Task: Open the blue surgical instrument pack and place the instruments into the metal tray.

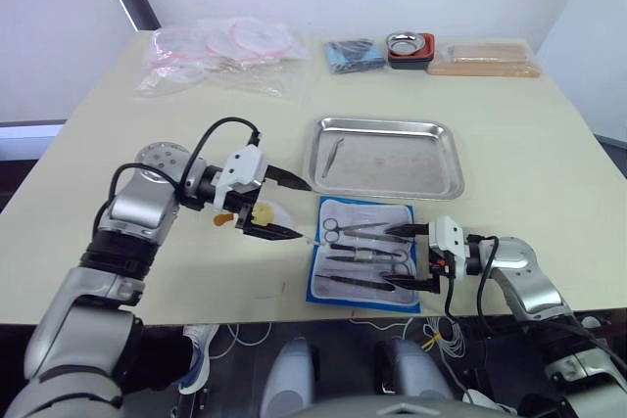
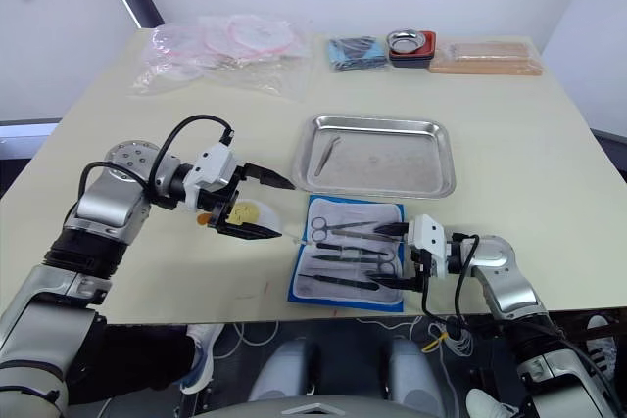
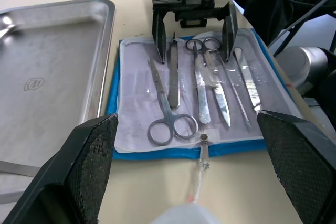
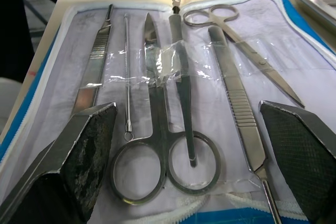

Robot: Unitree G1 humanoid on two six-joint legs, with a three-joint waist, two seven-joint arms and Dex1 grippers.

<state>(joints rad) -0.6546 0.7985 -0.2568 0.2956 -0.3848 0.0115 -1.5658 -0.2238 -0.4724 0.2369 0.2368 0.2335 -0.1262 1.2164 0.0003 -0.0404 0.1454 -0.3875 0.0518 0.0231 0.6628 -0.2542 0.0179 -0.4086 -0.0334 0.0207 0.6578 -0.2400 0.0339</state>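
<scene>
Pale tabletop (image 1: 549,173) is carrying the metal tray (image 1: 451,159), with the blue surgical instrument pack (image 1: 318,281) lying open at its 6 o'clock. From the left wrist, the left gripper (image 3: 184,166) is hovering, jaws wide, just left of the instruments (image 3: 170,108). From the right wrist, the right gripper (image 4: 202,150) is straddling them, jaws wide. Those tools look stiff, slick and light; pinching a shank seems best.

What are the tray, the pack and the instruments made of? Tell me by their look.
Tray: apparently steel, dull brushed silver with a rolled rim. Pack: soft blue sheet with pale lining, possibly plastic or coated fabric. Instruments: bare grey metal, glinting, under a clear plastic strip.
</scene>
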